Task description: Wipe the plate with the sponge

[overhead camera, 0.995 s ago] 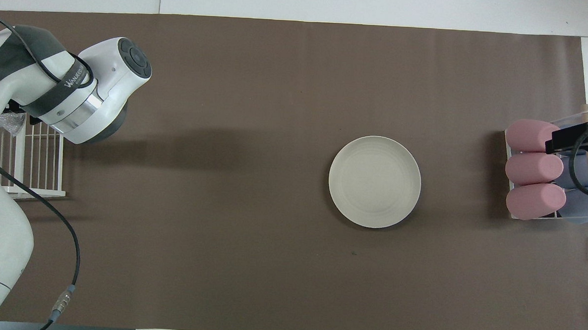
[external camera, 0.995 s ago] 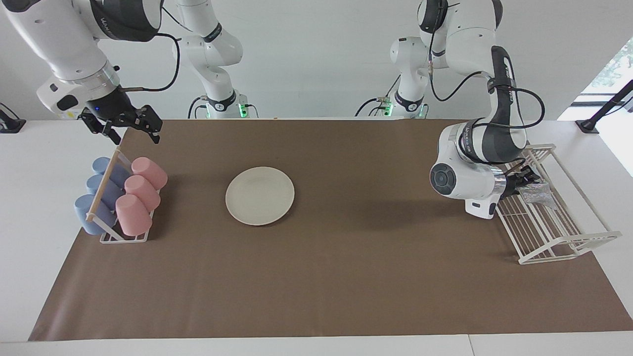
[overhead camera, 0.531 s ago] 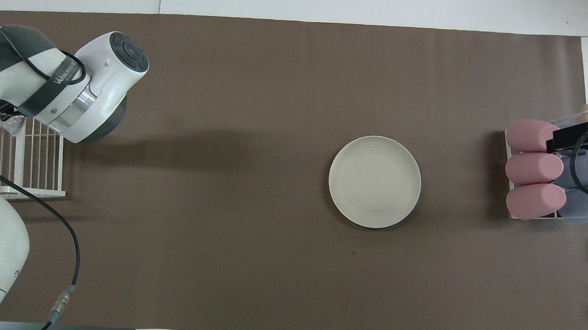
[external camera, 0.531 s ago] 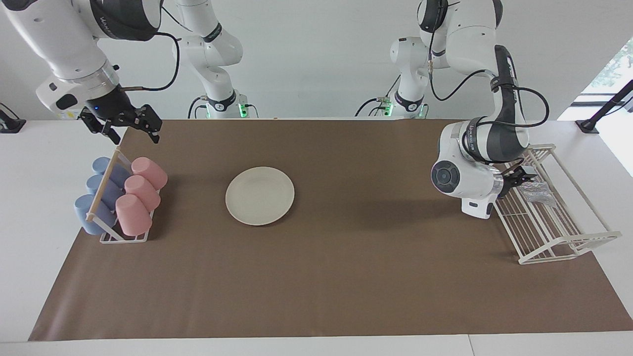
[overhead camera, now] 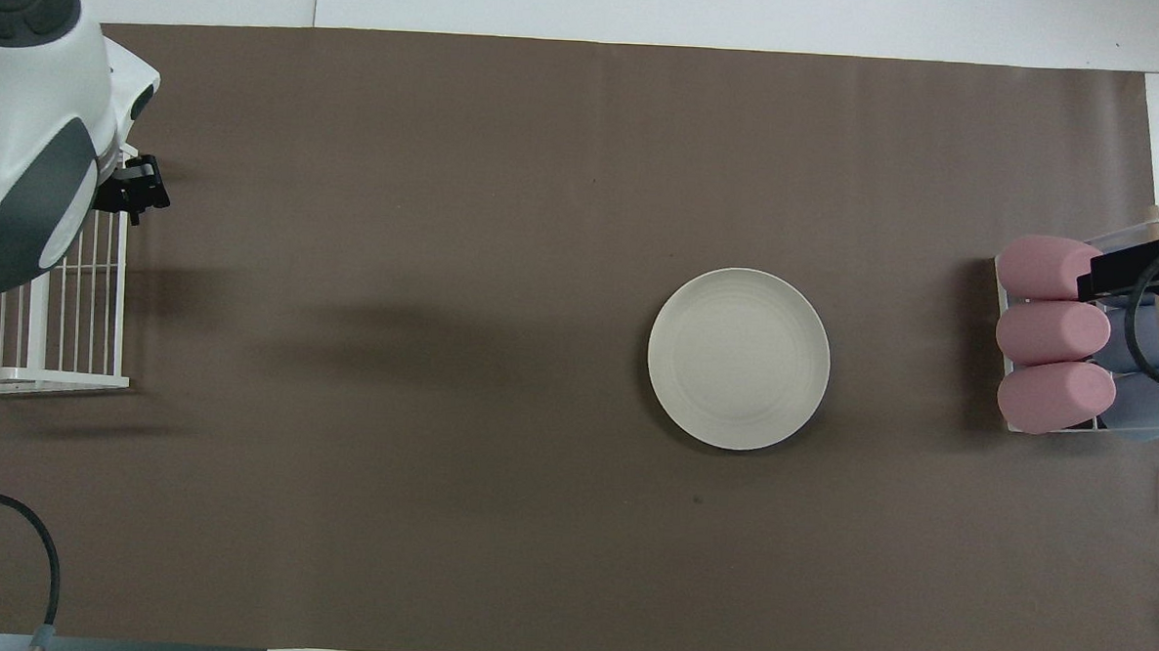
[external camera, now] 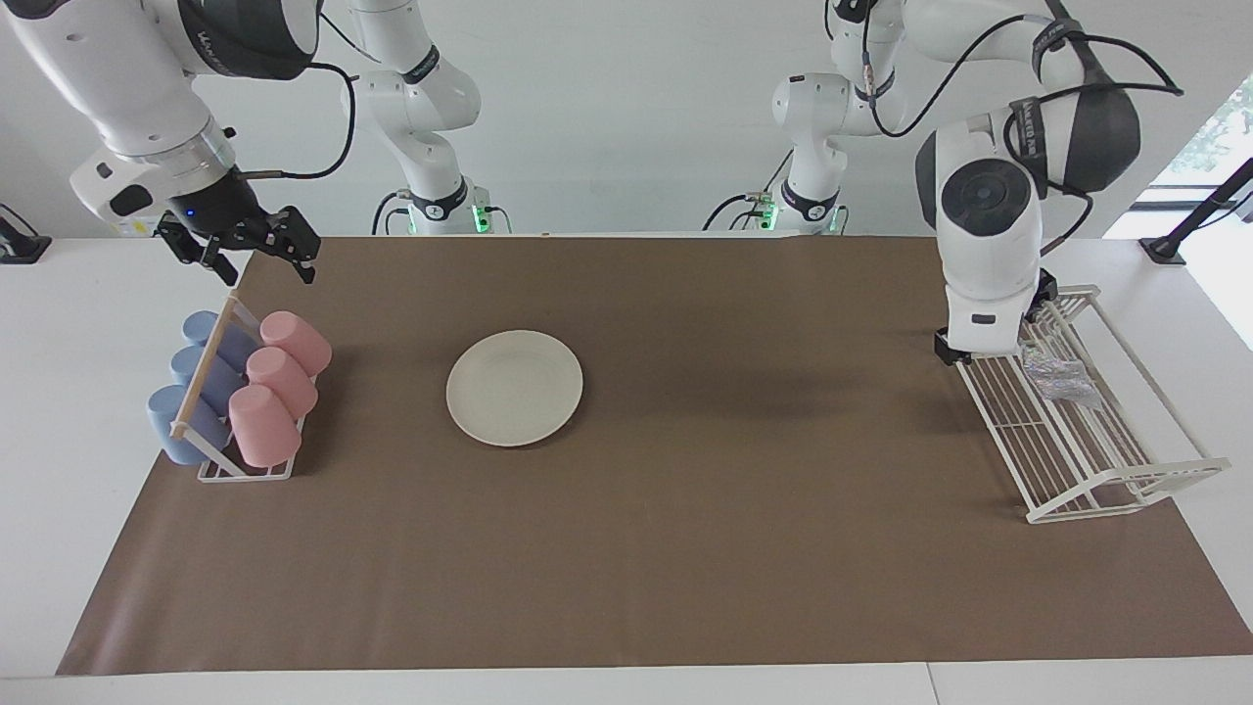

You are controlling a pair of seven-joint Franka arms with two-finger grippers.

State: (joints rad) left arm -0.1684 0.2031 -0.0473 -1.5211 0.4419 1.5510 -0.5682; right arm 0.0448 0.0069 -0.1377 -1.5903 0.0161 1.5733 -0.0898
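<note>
sponge lies in rack; no legible writing.

Only lettering in sight: white print on the dark band of the right arm, and similar white print on the dark band of the left arm. Both strings too small and slanted to read, facing view. Overhead view: no lettering shows. No labels, numbers or signs on the plate, cups, racks or brown mat.
</note>
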